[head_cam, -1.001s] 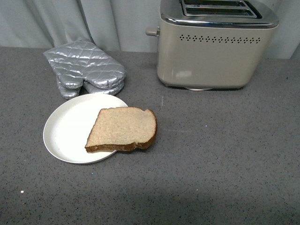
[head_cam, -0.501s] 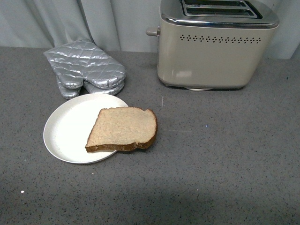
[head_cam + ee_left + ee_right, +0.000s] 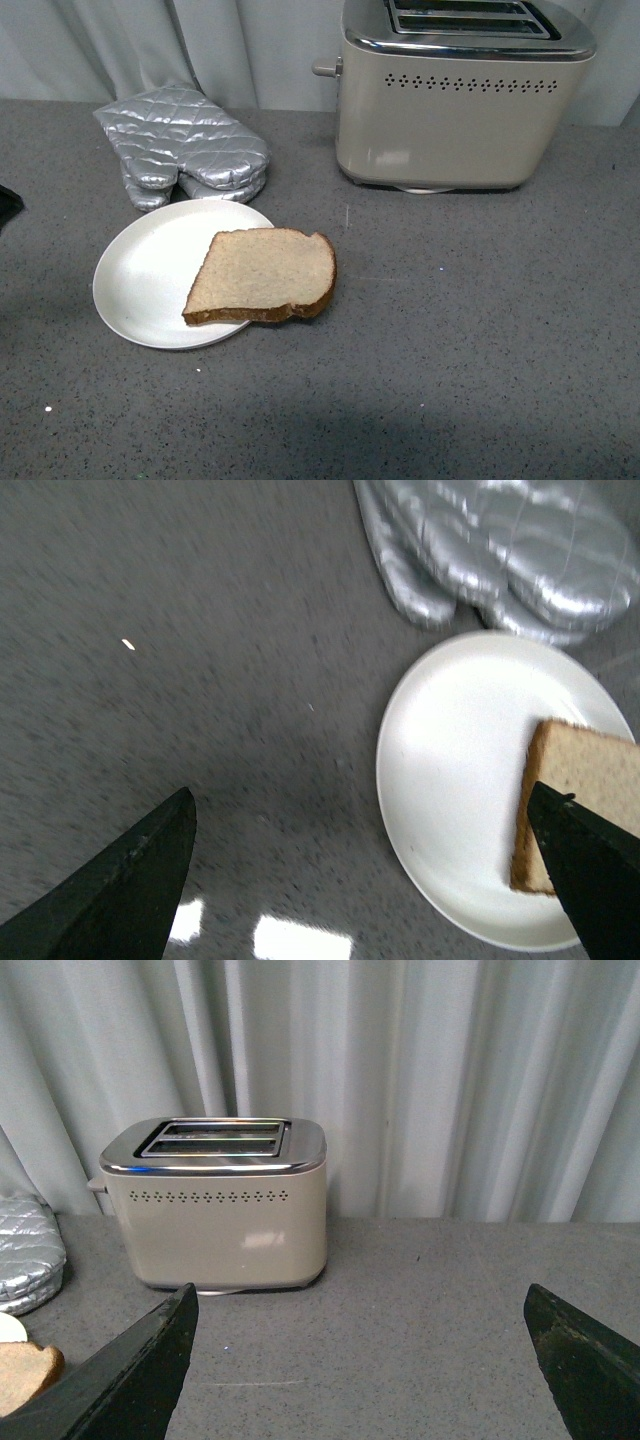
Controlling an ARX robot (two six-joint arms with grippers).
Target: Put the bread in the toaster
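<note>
The bread (image 3: 262, 275), a light-brown slice with a dark crust, lies flat on a white plate (image 3: 140, 275), overhanging its right rim. The beige toaster (image 3: 455, 110) with chrome top and two open slots stands at the back right, lever knob on its left side. My left gripper (image 3: 365, 875) is open above the table by the plate's rim; both fingertips are still short of the bread. A dark tip shows at the left edge of the front view (image 3: 6, 203). My right gripper (image 3: 360, 1360) is open and empty, facing the toaster (image 3: 220, 1205) from a distance.
A silver quilted oven mitt (image 3: 180, 145) lies behind the plate, left of the toaster; it also shows in the left wrist view (image 3: 500, 545). Grey curtains hang behind the grey speckled tabletop (image 3: 450, 330).
A dark tip of the left arm has come into the front view at its left edge. Bread, plate, mitt and toaster have not moved.
</note>
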